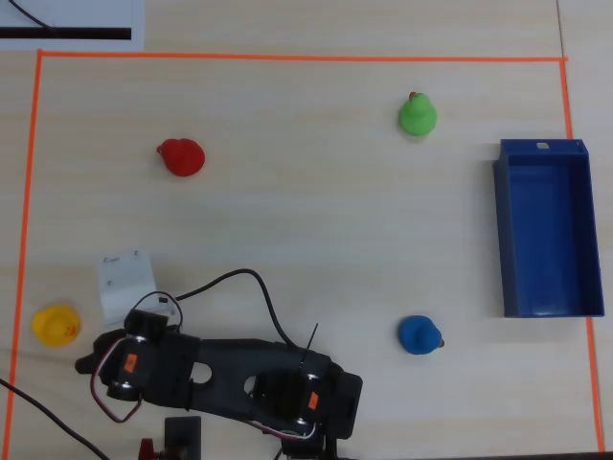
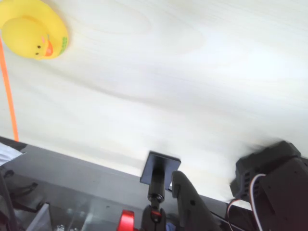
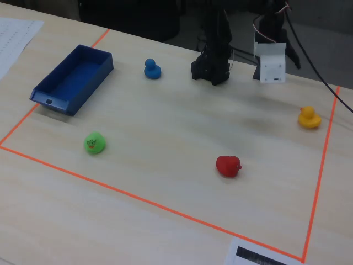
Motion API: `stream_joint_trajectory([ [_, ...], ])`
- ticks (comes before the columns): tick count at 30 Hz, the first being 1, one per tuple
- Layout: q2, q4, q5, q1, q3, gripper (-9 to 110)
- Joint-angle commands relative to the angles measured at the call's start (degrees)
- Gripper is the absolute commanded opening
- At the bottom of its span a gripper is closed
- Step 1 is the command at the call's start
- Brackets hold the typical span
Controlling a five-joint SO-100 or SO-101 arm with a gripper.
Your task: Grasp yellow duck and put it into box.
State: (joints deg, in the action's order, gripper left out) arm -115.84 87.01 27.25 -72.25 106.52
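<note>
A pale wood-grain table (image 3: 165, 221) fills the scene under even, soft light. Orange tape (image 3: 138, 199) marks a large rectangle on it. A printed white sheet (image 3: 259, 256) lies at the near edge in the fixed view; beyond the far edge everything is dark

A red duck (image 1: 181, 157) sits at upper left of the overhead view, a green duck (image 1: 418, 115) at upper right and a blue duck (image 1: 420, 335) at lower right, all well apart on a pale wooden table (image 1: 316, 220). Orange tape (image 1: 287, 57) frames the work area. A printed sheet (image 1: 67, 21) lies beyond its far-left corner.
</note>
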Motion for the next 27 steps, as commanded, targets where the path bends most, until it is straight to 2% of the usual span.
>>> stream_joint_trajectory([
  [1, 5.4, -1.5, -0.1, -2.5, -5.3, 45],
  [17, 29.6, -4.2, 2.9, -6.2, -28.6, 46],
  [27, 37.6, -6.8, 5.5, 0.7, -35.4, 47],
])
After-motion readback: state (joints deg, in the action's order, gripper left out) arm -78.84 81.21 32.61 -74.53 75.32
